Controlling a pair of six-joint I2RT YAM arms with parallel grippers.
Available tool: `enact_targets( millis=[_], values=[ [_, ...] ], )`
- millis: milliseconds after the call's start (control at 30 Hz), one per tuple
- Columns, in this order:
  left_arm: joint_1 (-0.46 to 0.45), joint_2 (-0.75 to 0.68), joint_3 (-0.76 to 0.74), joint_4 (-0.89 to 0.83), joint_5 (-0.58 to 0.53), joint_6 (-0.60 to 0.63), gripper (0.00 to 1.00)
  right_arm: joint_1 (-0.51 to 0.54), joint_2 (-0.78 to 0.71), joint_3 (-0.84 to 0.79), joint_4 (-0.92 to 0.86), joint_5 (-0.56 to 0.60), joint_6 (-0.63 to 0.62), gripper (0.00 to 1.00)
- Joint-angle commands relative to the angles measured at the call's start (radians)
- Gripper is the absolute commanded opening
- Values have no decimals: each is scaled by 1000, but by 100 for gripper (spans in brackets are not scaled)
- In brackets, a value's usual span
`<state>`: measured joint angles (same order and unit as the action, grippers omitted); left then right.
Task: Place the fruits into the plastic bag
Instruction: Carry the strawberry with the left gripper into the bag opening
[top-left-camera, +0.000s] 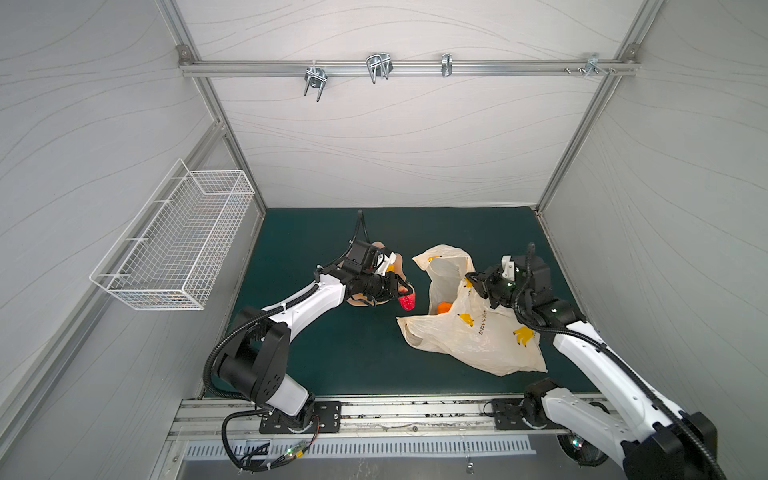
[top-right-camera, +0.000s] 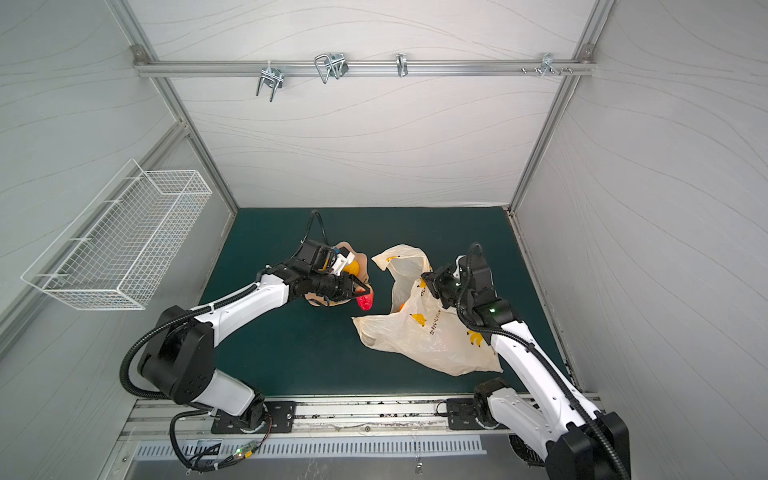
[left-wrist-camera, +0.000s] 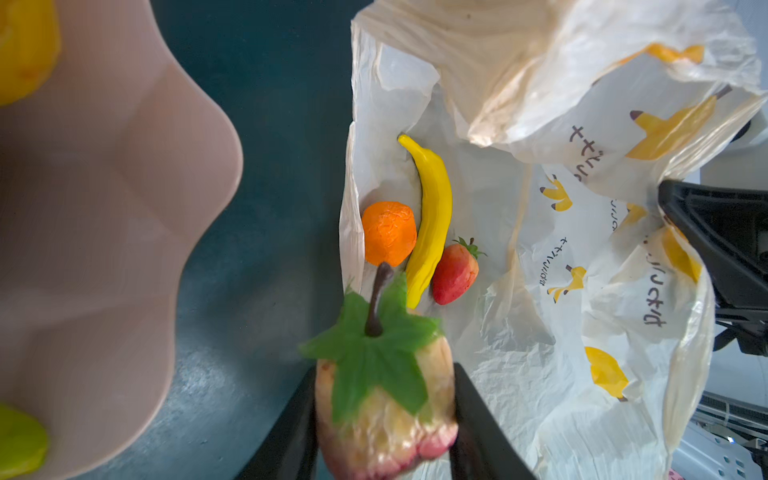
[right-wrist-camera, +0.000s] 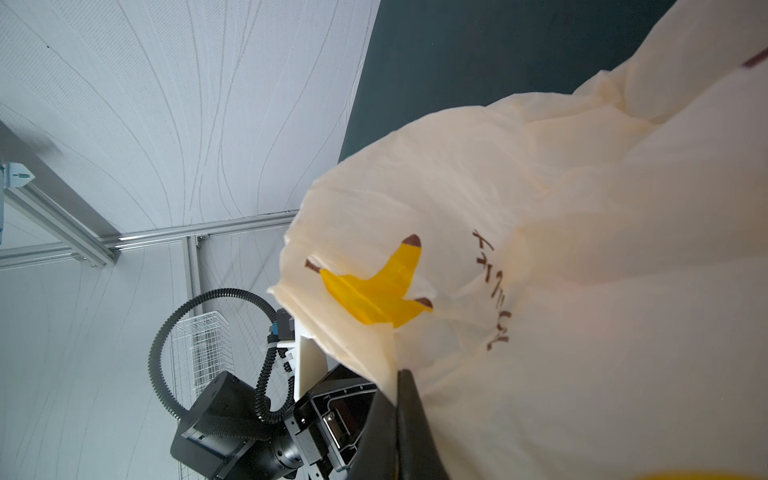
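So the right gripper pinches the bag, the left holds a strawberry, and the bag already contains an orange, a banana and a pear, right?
No: in the left wrist view the third fruit in the plastic bag is a small strawberry, not a pear. Rest holds: orange, banana, right gripper pinching, left gripper holding the leafy strawberry.

Left arm (top-left-camera: 307, 305) and right arm (top-left-camera: 594, 365) had white shells, black joints, and ribbed black conduit (right-wrist-camera: 154, 353) along each. Left claw (top-left-camera: 406, 297) and right claw (top-left-camera: 471, 277) were black.
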<state>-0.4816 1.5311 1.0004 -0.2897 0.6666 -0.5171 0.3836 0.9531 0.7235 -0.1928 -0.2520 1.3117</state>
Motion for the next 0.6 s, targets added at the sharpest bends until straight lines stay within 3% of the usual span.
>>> enact_targets(
  millis=[0, 567],
  values=[
    [-20, 16, 18, 60, 22, -15, 24, -7, 0, 30, -6, -7, 6, 0],
    [-174, 120, 125, 61, 8, 1, 24, -8, -12, 17, -5, -8, 14, 0]
  ],
)
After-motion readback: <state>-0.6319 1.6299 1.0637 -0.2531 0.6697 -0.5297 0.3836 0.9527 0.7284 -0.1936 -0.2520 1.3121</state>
